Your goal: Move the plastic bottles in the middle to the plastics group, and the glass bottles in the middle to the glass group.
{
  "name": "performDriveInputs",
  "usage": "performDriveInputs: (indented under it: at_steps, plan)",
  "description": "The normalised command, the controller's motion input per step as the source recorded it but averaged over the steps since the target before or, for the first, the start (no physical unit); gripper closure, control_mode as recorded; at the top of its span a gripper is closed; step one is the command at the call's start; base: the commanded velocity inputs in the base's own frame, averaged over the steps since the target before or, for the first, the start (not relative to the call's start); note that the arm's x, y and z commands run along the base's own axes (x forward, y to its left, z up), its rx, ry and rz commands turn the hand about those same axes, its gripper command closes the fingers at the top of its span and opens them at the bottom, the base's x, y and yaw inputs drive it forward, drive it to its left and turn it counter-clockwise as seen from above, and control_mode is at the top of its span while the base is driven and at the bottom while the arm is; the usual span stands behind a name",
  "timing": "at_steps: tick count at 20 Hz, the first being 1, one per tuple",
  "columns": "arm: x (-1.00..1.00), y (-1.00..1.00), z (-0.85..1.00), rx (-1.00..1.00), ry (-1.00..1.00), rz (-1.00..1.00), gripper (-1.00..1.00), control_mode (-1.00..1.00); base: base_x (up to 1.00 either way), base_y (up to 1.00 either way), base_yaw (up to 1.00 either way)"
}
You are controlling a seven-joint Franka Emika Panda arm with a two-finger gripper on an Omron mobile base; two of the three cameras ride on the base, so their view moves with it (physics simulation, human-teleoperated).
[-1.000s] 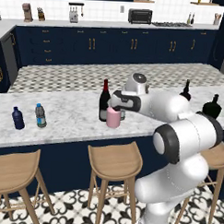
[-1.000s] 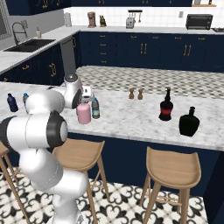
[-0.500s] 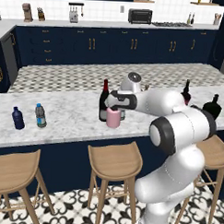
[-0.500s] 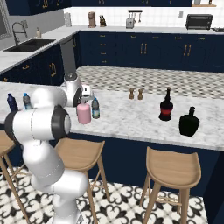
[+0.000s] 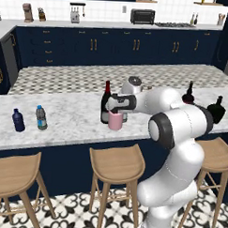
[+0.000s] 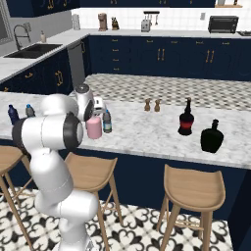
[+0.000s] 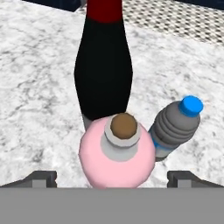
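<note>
- The gripper (image 7: 112, 177) hangs above the middle cluster of bottles on the marble counter (image 5: 68, 118), its jaws spread wide apart and clamped on nothing; the two dark fingertips (image 7: 41, 178) stand at either side of the pink bottle, clear of it.
- Squat pale-pink bottle (image 7: 117, 153), grey collar and brown stopper: directly beneath the gripper, between the fingertips, standing upright. In the left base view it (image 5: 115, 120) sits just under the hand.
- Tall dark wine bottle (image 7: 104, 65) with a red cap: just beyond the pink bottle along the gripper's line of sight, close behind it; whether the two touch I cannot tell. It (image 5: 106, 104) stands upright just beside the hand.
- Small clear-grey water bottle (image 7: 176, 127), blue cap and blue label band: just to the gripper's right in the hand view, close against the pink bottle. In the right base view it (image 6: 107, 122) stands just beside the pink bottle (image 6: 93, 128).
- Plastics group, well away from the gripper at the counter's far left: a small dark-blue bottle (image 5: 18, 120) and a second water bottle (image 5: 41, 118), near each other.
- Glass group, well apart on the other side: a black flask (image 6: 212, 137) and a dark bottle with a red lower part (image 6: 186, 118).
- Two small brown shakers (image 6: 151, 105) stand farther back on the counter.
</note>
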Motion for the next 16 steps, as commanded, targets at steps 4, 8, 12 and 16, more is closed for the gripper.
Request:
performDriveInputs:
  at_steps: [4, 8, 12, 16]
  plan:
    - [0.19, 0.00, -0.04, 0.00, 0.00, 0.02, -1.00, -1.00, 0.00, 0.00, 0.00]
    - [0.17, 0.02, -0.02, 0.00, 0.00, 0.01, -1.00, -1.00, 0.00, 0.00, 0.00]
    - [0.14, 0.02, -0.05, 0.00, 0.00, 0.01, -1.00, -1.00, 0.00, 0.00, 0.00]
    - [0.12, 0.05, -0.13, 0.00, 0.00, 0.02, -1.00, -1.00, 0.00, 0.00, 0.00]
